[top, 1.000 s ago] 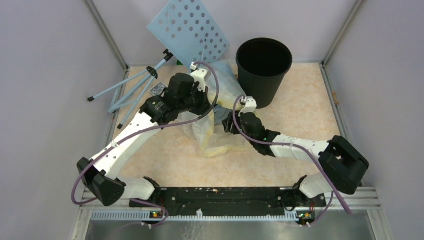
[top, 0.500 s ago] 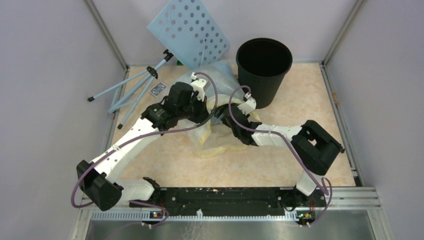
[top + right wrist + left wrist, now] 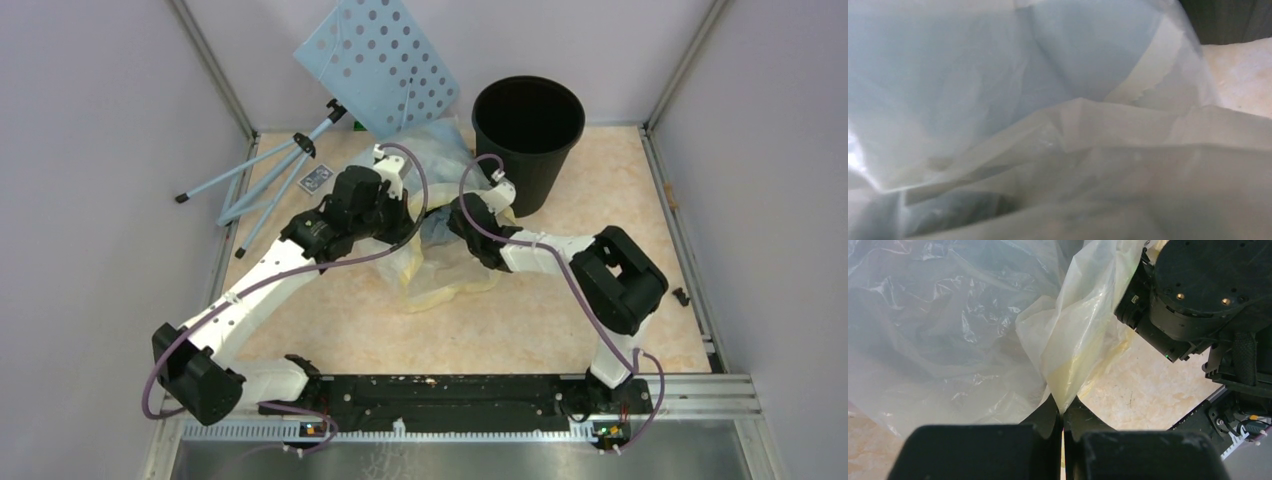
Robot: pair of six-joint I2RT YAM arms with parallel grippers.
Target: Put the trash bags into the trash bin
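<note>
Plastic heaped mid-table on top cam: R gripper point(image 3: 458, 218) buried in it, bluish trash bag point(image 3: 436, 233) touching its left side, trash bin point(image 3: 527, 125) upright just beyond it. L wrist cam: L gripper point(image 3: 1063, 414) clenched on a fold of yellowish sack point(image 3: 1073, 350), R arm point(image 3: 1198, 295) up-right of it. R wrist cam: film fills view, fingers hidden, can't tell grip; bin edge top-right.

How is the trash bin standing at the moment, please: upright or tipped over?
Upright: the trash bin stands on its base, with its round mouth facing up.
</note>
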